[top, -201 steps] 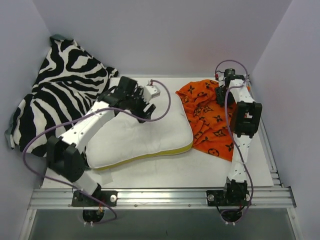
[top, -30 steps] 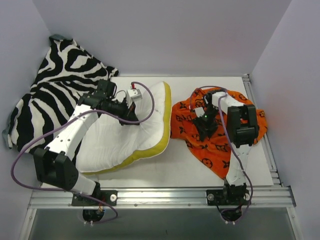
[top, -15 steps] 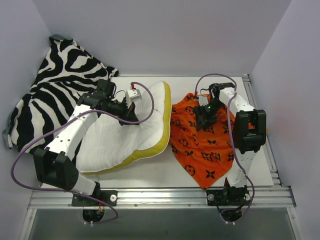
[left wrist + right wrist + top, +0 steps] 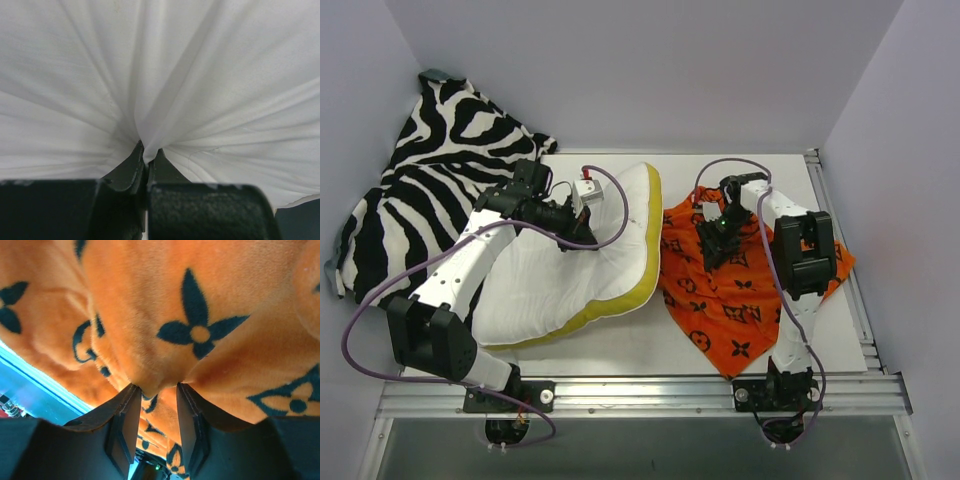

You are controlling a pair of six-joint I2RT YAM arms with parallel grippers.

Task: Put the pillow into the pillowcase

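Bright, even light; soft shadow beneath the pillow (image 4: 550,285); wrist views seem slightly blurred up close

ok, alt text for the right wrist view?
Close-up of the right gripper closing on a fold of the orange pillowcase, which fills the view with dark flower and monogram prints. Its two black fingers rise from the bottom edge.

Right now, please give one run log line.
left end effector: shut on pillow | right end effector: closing on pillowcase | pillow: outside pillowcase
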